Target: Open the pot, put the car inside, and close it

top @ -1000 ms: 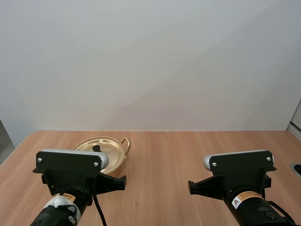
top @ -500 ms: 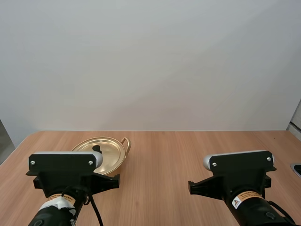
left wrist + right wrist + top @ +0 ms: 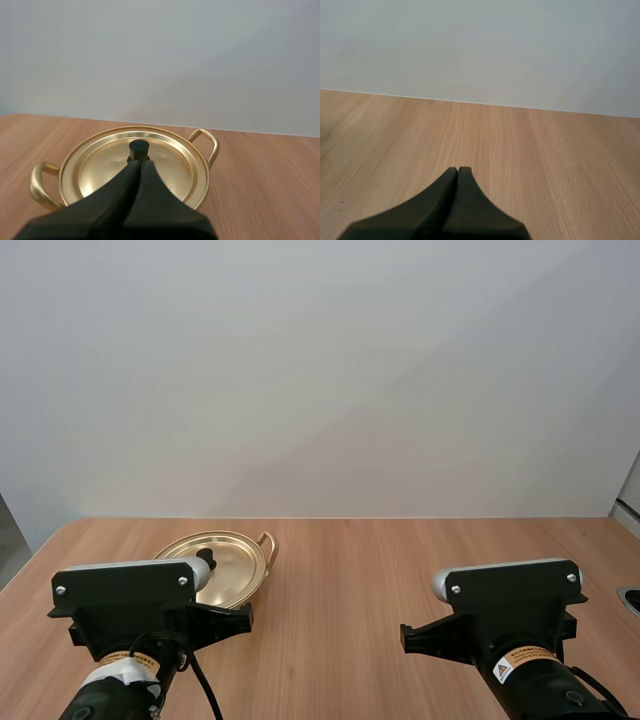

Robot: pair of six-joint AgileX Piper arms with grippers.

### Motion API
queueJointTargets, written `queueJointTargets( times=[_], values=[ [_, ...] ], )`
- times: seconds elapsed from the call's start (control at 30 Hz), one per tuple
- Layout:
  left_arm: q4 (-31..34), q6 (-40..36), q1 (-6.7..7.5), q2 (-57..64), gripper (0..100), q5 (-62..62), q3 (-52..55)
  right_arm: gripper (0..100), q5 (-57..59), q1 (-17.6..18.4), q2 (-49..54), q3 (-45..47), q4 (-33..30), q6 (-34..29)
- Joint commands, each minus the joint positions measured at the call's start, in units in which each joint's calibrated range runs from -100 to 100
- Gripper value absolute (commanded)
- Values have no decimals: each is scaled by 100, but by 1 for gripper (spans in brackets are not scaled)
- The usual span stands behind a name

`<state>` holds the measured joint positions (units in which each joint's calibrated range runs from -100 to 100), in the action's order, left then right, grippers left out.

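Your left arm (image 3: 125, 595) now sits further toward lower left; left gripper (image 3: 139, 164), pressed together, points at the lid (image 3: 170, 170); right gripper (image 3: 458, 170) likewise closed; pot (image 3: 207, 145) unopened.

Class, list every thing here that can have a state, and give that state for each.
pot: closed, upright on the table.
lid: on the pot, knob up.
left gripper: shut, empty, tips by the knob.
right gripper: shut, empty, above the table.
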<state>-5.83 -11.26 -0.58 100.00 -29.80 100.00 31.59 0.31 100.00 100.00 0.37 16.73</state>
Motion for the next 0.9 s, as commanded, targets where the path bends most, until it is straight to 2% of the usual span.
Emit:
queueJointTargets(
  times=[0.0, 0.2, 0.4, 0.6, 0.87],
  values=[
    [-8, 1, -4, 0, 0, -1, 0, 0, -9, -6, 0, 0, -5, 2],
    [-8, 1, 22, 0, 0, 15, 0, 0, -9, -6, 0, 0, -5, 2],
    [-8, 1, 281, 0, 0, 15, 0, 0, -9, -6, 0, 0, -5, 2],
    [-8, 1, 204, 0, 0, 15, 0, 0, -9, -6, 0, 0, -5, 2],
    [-8, 1, 204, 0, 0, 15, 0, 0, -9, -6, 0, 0, -5, 2]
  ],
)
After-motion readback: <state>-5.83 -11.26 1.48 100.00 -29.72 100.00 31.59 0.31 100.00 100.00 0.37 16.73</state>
